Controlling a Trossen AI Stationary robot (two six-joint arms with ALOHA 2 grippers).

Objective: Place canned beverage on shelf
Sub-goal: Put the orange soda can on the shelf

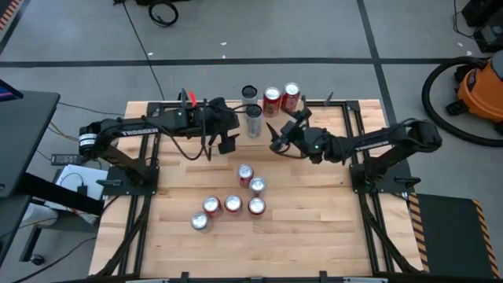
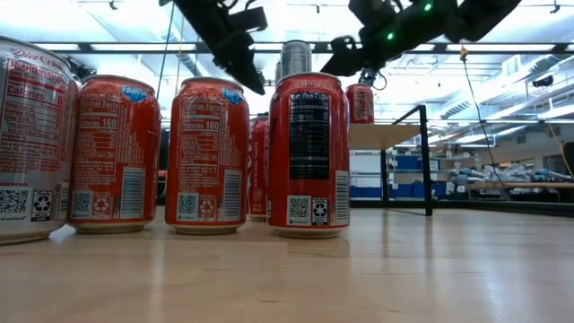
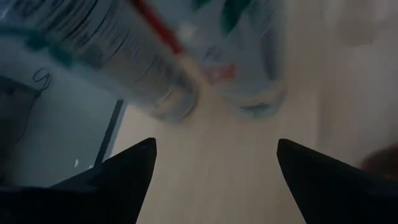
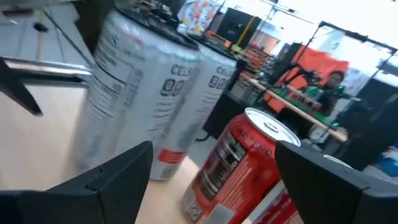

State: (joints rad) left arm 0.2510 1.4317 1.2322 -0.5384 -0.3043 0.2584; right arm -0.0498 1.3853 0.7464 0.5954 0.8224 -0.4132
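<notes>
Your shelf (image 1: 330, 118) at the table's far edge carries four cans, I think: two silver (image 1: 253, 119), two red (image 1: 272, 100). Six more cans (image 1: 233, 204) stand on the table (image 1: 314, 236). Left gripper (image 1: 230, 144) and right gripper (image 1: 275, 137) hover empty, fingers spread.

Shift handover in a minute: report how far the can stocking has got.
Done: four cans stand on the shelf, two silver, two red. In hand: nothing; the left tool and right tool are open by the shelf. Left: six cans on the table.
</notes>
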